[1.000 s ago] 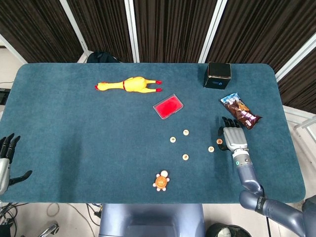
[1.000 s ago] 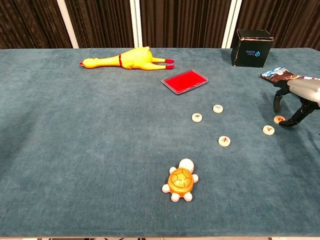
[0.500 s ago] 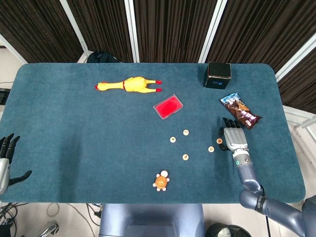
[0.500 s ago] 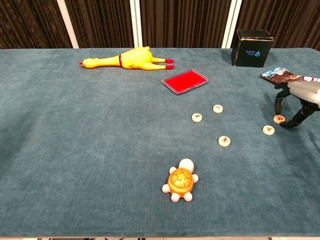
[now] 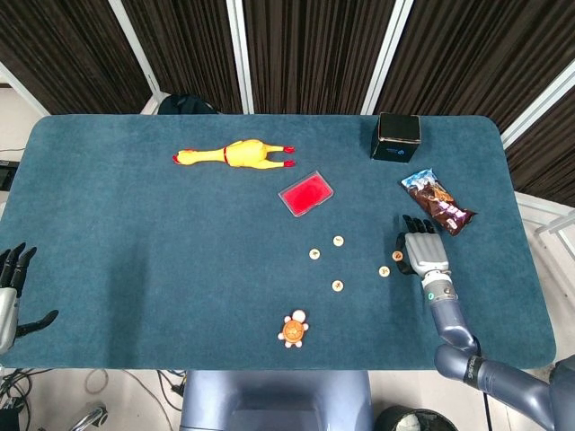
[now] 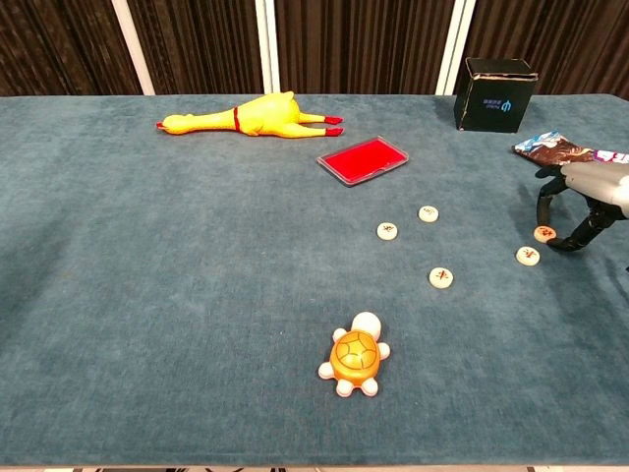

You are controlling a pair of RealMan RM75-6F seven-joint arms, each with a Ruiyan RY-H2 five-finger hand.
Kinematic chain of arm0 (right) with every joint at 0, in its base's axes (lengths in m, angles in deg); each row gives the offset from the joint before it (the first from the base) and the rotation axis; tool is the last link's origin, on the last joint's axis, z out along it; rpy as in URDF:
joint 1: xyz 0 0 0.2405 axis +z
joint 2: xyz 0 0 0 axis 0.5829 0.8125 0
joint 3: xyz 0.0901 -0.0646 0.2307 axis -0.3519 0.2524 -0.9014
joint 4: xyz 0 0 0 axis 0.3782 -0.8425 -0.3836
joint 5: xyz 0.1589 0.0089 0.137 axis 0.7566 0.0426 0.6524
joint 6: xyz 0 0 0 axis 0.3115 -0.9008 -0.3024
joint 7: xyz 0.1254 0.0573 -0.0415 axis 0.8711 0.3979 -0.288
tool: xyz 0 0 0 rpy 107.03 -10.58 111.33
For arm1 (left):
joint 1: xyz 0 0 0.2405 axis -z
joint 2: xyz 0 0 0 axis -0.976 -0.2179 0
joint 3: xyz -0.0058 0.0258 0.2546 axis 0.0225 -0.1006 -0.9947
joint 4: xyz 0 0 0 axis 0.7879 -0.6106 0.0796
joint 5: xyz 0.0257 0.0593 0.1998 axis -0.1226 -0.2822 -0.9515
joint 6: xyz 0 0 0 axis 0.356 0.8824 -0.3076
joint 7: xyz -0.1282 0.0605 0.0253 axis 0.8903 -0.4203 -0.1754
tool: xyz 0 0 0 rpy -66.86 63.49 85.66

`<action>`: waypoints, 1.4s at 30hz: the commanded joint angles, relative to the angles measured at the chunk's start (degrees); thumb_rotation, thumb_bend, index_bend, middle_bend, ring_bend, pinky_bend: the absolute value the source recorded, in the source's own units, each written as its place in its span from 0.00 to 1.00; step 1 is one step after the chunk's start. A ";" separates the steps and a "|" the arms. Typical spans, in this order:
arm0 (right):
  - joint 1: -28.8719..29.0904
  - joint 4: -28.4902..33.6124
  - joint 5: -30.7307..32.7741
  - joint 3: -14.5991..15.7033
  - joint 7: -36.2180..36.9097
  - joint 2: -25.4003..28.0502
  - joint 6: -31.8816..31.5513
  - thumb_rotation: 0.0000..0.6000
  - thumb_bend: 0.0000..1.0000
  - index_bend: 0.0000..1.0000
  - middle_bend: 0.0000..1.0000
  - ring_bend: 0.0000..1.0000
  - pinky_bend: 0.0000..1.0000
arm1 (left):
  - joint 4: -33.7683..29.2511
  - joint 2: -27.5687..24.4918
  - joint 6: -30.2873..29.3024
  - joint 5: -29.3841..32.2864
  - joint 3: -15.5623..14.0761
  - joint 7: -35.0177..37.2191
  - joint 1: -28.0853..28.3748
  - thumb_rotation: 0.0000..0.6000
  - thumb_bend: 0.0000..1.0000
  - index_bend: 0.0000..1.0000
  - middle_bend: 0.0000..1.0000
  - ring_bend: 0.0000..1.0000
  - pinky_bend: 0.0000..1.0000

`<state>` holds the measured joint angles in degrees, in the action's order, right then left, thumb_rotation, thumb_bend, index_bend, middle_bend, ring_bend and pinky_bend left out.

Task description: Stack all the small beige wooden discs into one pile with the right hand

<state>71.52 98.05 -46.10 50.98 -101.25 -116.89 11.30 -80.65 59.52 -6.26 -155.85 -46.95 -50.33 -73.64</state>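
Curtained lab, felt-topped table [image 5: 135,233]

Blue felt table [image 5: 135,233], dark curtains [image 5: 305,54], white posts [image 5: 238,54]

No text is legible: the black box [image 6: 497,94] bears a pale blue logo, the wooden discs [image 6: 440,277] red marks, and the snack packet [image 5: 437,201] print, all too small to read.

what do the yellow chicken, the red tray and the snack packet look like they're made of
Yellow chicken: probably rubber or soft vinyl, judging by its smooth, evenly coloured moulded body with a slight sheen.
Red tray: likely hard plastic, with a glossy red centre and a paler, possibly clear rim.
Snack packet: apparently thin plastic film or foil, printed, crinkled and shiny at its edges.
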 commanded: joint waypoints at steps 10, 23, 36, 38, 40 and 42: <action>0.48 1.58 -0.25 -0.98 0.26 0.56 -0.87 1.00 0.39 0.57 0.01 0.05 0.00 | -0.03 -0.06 0.02 0.26 0.13 0.28 -0.02 1.00 0.01 0.06 0.00 0.00 0.00; -1.12 20.42 0.86 0.27 -3.43 12.40 -2.78 1.00 0.39 0.57 0.01 0.05 0.00 | -0.26 -0.15 0.01 0.21 0.06 0.14 -0.07 1.00 0.01 0.06 0.00 0.00 0.00; -2.82 20.89 -2.73 3.60 -2.00 10.15 -5.76 1.00 0.39 0.57 0.01 0.05 0.00 | -0.41 -0.04 -0.11 0.20 0.01 -0.29 -0.14 1.00 0.01 0.06 0.00 0.00 0.00; -2.59 19.62 -3.09 3.66 -2.23 9.05 -6.05 1.00 0.39 0.57 0.01 0.05 0.00 | -0.37 -0.06 -0.15 0.16 0.03 -0.22 -0.14 1.00 0.01 0.06 0.00 0.00 0.00; -2.45 18.77 -3.42 3.71 -2.53 8.28 -6.41 1.00 0.39 0.57 0.01 0.05 0.00 | -0.32 -0.07 -0.11 0.19 0.06 -0.16 -0.12 1.00 0.01 0.06 0.00 0.00 0.00; -2.23 17.93 -3.41 3.65 -2.89 7.57 -6.53 1.00 0.39 0.57 0.01 0.05 0.00 | -0.31 -0.11 -0.06 0.29 0.08 -0.03 -0.12 1.00 0.01 0.06 0.00 0.00 0.00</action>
<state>69.14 116.31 -49.43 54.63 -103.93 -109.00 4.92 -80.96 59.42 -6.33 -155.57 -46.87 -50.36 -73.76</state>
